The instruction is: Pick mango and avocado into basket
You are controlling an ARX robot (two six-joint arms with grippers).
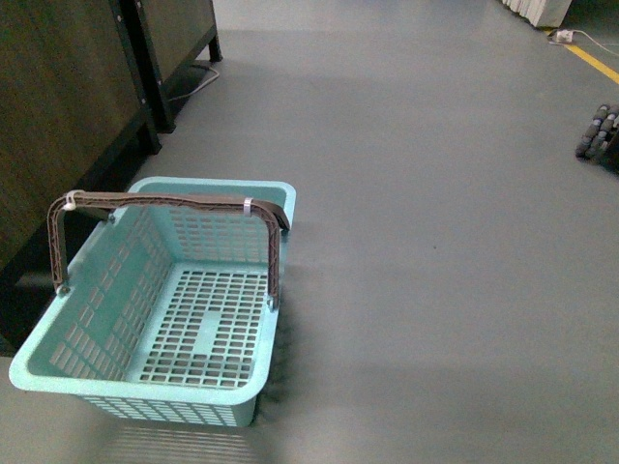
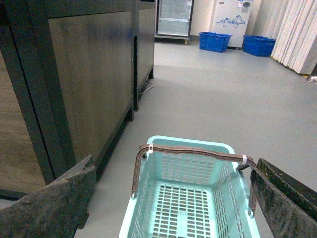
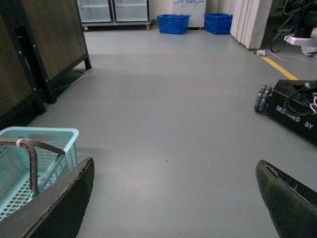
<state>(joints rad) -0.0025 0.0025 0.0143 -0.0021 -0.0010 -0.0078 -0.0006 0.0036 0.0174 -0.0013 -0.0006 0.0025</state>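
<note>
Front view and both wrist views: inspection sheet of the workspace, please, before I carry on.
Surface: bare grey floor.
Job's things: teal basket empty, handles up; mango and avocado, nothing seen.
Clutter: nothing seen.
End effectors: left end effector open, facing the basket; right end effector open, facing floor; both empty.
Cables: white cable by the cabinet foot; second cable beside the yellow line.
Surroundings: wooden cabinet, blue crates, black wheeled machine.
</note>
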